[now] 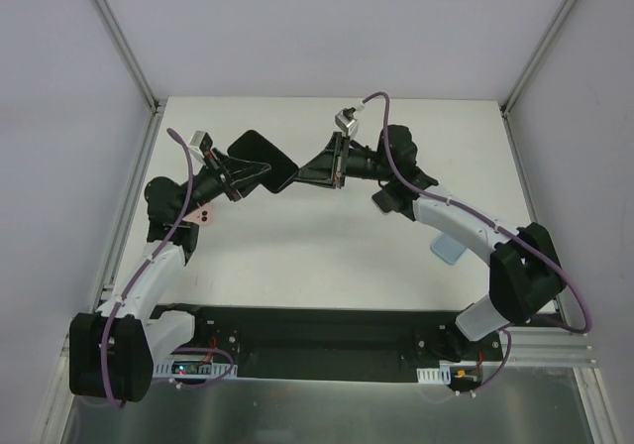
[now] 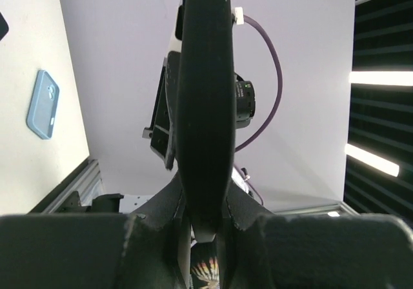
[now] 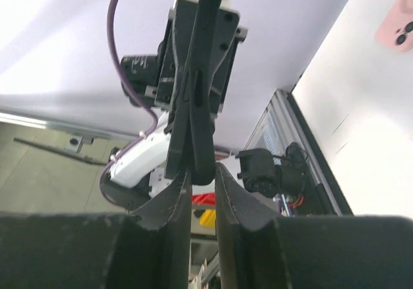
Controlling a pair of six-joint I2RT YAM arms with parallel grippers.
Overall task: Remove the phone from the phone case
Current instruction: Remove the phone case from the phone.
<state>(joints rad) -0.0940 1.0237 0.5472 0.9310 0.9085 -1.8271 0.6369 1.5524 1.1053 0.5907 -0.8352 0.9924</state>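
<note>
A black phone in its black phone case (image 1: 265, 163) hangs in the air above the middle of the table, held by my left gripper only. My left gripper (image 1: 244, 178) is shut on its left end. In the left wrist view it stands edge-on as a dark bar (image 2: 205, 108) pinched between the jaws of the left gripper (image 2: 205, 206). My right gripper (image 1: 333, 170) is opening at the right end. In the right wrist view two dark layers (image 3: 197, 95) lie side by side and run down between the jaws of the right gripper (image 3: 201, 173). I cannot tell which layer is phone and which is case.
A light blue phone case (image 1: 448, 249) (image 2: 43, 104) lies flat on the white table (image 1: 327, 256) beside the right arm. A pink phone case (image 1: 203, 215) (image 3: 399, 24) lies by the left arm. An aluminium frame rail (image 1: 134, 206) edges the table.
</note>
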